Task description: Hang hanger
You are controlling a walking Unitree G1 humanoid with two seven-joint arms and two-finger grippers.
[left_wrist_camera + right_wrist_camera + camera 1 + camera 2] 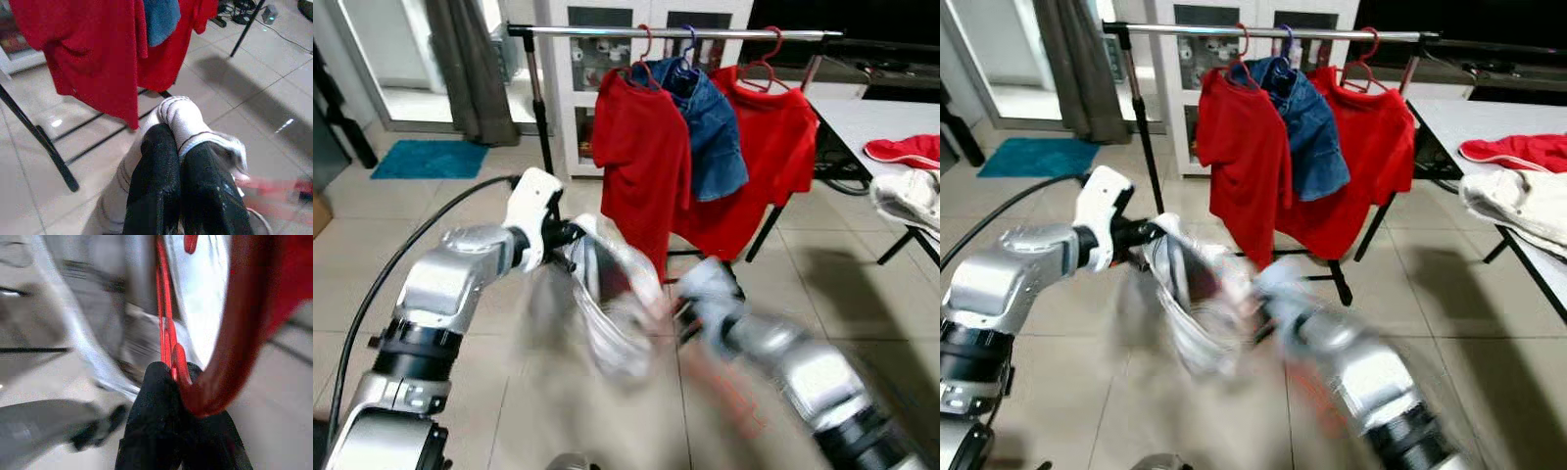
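— white garment (607,294) hangs between both arms, below the rail (675,33)?
— yes. left claw (178,161) clenched on its cloth; right claw (178,377) grasping the red hanger (168,333).
— hung yet?
— no. dressing seems unfinished; hooking onto the rail beside the red shirts (641,157) remains.

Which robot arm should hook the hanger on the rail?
Probably the right. Its gripper is shut on the red hanger; the left gripper is busy pinching the white garment. The rail lies ahead.
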